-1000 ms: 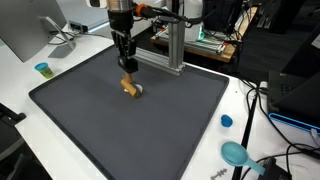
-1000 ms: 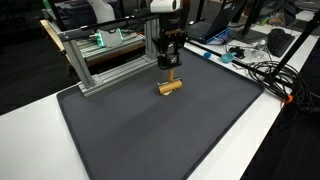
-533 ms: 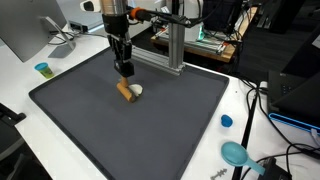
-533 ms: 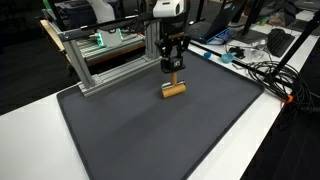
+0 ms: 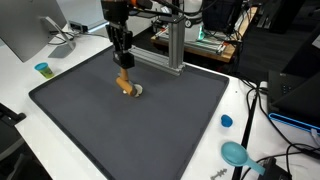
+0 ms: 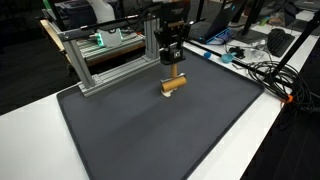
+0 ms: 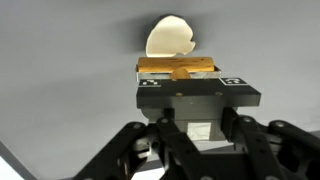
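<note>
teal object [image 5: 235, 152]: near right, on the white table, off the mat.
blue cap [image 5: 226, 121]: on the table, just right of the mat's right edge.
mat [image 5: 150, 130]: dark, covers most of the table in both exterior views.
roller [image 5: 126, 85]: wooden with a handle, tilted, left of mid-mat toward the far side; cannot tell if its low end touches the mat.
gripper [image 5: 123, 67]: right above the roller, fingers clamped on its upper part; the wrist view shows a black block between them.
frame [image 5: 175, 50]: aluminium, at the mat's far edge behind the gripper.

Small marks on the tool [image 7: 188, 76] cannot be read.
</note>
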